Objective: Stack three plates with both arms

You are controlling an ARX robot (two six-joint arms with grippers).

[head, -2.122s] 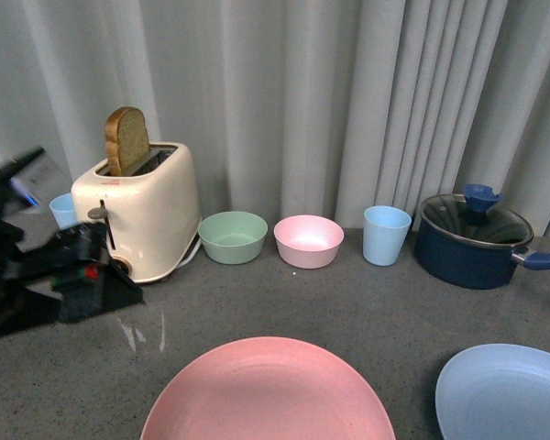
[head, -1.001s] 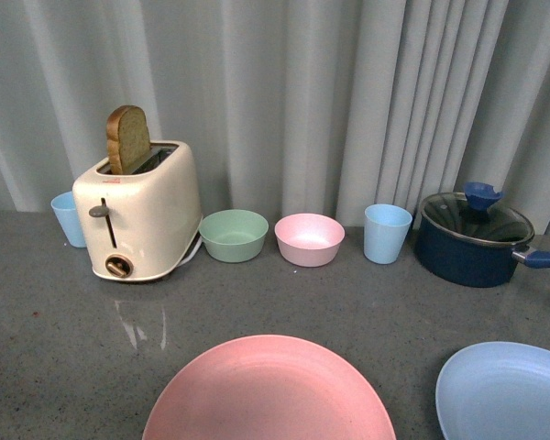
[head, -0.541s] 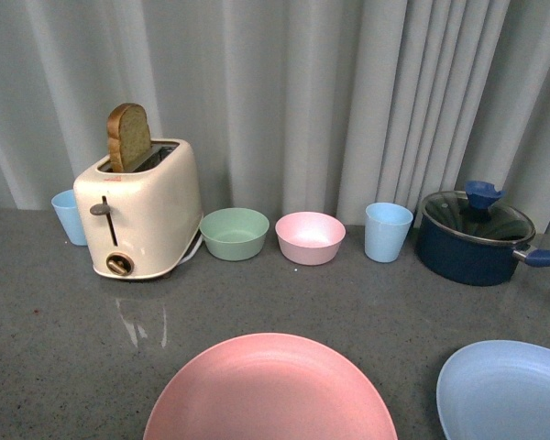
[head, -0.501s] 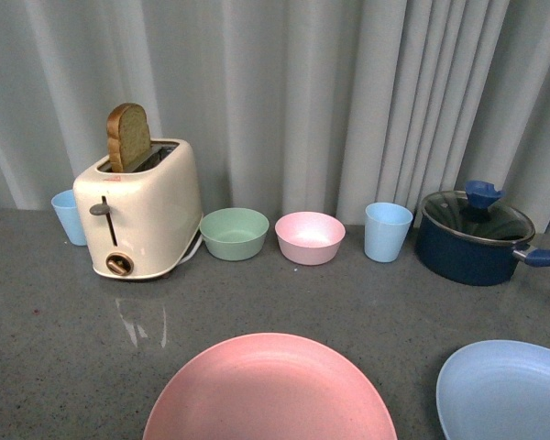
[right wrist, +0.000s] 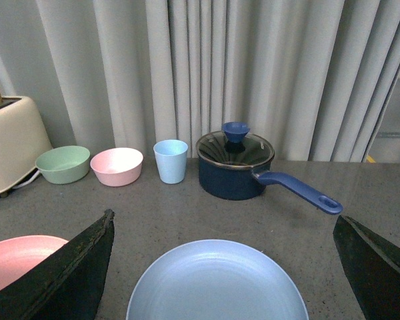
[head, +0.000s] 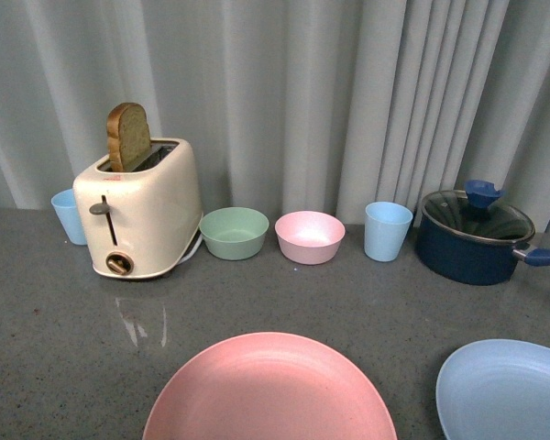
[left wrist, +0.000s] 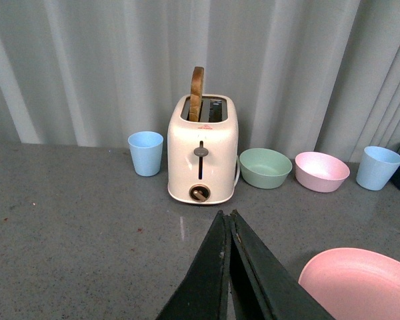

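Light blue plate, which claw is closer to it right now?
Right. The right claw is open, facing the light blue plate close up; the left claw, shut, is beside the pink plate, facing the toaster.

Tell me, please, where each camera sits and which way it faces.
Front view: on the body, facing the curtain across the counter; toaster, pink plate, light blue plate; no arm shows.
Left wrist view: on the left wrist, facing the toaster; left gripper shut in the foreground.
Right wrist view: on the right wrist, facing the light blue plate and pot; right gripper wide open.
Shared: all three show the pink plate.
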